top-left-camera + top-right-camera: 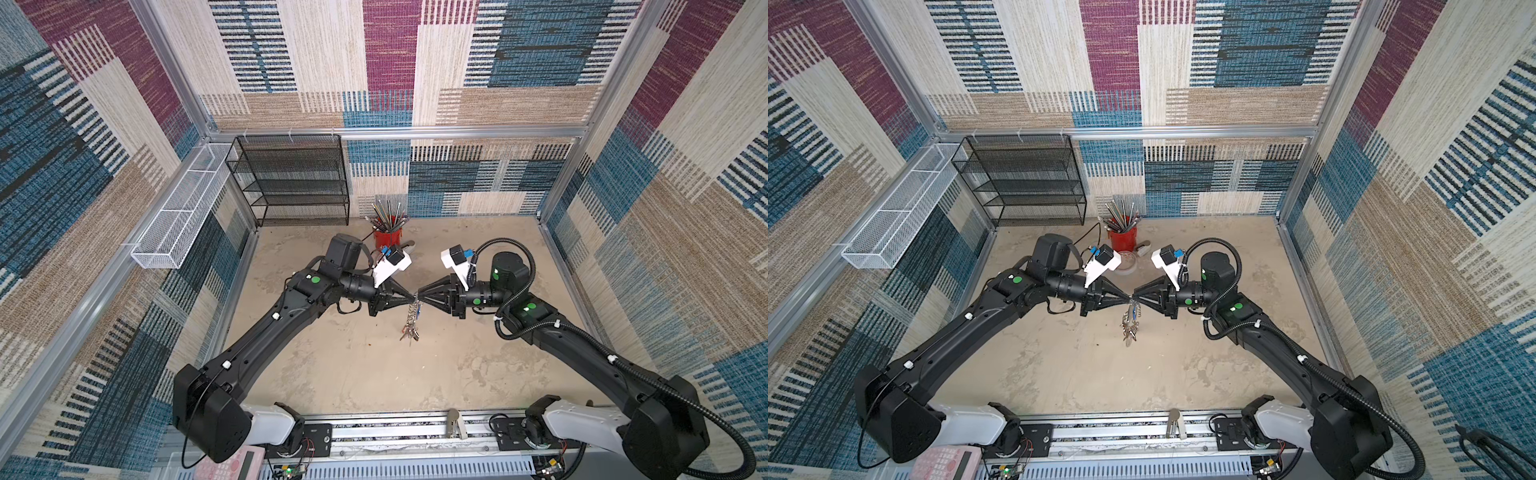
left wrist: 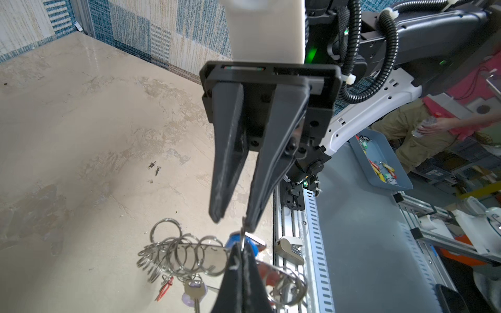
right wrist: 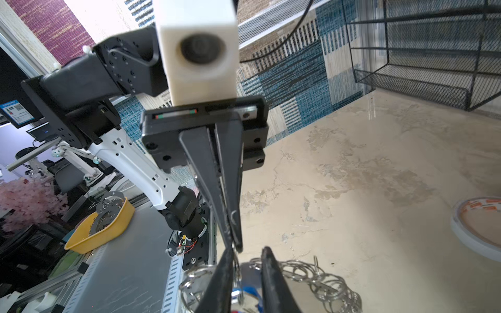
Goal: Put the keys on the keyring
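The keyring [image 1: 411,316] hangs in mid-air over the middle of the table, a grey plate [image 2: 195,257] edged with silver split rings [image 3: 325,281]. My left gripper [image 2: 240,245] is shut on one split ring at its top. My right gripper [image 3: 248,250] faces it tip to tip, open, with its fingers a little apart on either side of that ring. In both top views the two grippers meet, left [image 1: 1129,298] and right [image 1: 1135,298]. Keys hang from the rings: a blue tag [image 2: 253,245], a red tag [image 2: 268,273] and a silver key [image 2: 193,292].
Behind the grippers stand a red cup of pencils [image 1: 388,237] and a white tape roll [image 3: 477,227]. A black mesh shelf [image 1: 291,178] is at the back wall and a white wire basket [image 1: 178,208] on the left wall. A metal rail [image 1: 395,428] runs along the front edge.
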`<state>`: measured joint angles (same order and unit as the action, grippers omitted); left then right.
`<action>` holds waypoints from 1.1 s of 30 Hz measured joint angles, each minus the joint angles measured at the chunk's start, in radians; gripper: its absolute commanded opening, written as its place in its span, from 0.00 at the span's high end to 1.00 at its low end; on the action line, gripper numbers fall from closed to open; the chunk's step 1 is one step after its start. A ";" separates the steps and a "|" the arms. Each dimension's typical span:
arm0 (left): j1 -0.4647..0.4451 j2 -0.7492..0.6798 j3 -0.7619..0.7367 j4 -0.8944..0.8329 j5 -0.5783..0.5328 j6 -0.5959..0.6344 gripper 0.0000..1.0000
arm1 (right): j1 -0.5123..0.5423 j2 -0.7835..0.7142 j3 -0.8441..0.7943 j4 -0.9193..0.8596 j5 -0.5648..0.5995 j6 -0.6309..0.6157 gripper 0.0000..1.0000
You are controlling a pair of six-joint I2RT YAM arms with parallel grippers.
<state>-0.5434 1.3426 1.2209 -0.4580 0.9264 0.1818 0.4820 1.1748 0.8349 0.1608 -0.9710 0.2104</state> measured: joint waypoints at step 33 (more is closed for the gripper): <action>0.024 -0.089 -0.130 0.273 -0.009 -0.190 1.00 | 0.001 0.017 -0.024 0.044 -0.050 0.029 0.97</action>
<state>-0.5198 1.2541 1.0908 -0.1848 0.9176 -0.0082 0.4831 1.1919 0.8112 0.2047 -1.0214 0.2390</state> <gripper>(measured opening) 0.048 0.050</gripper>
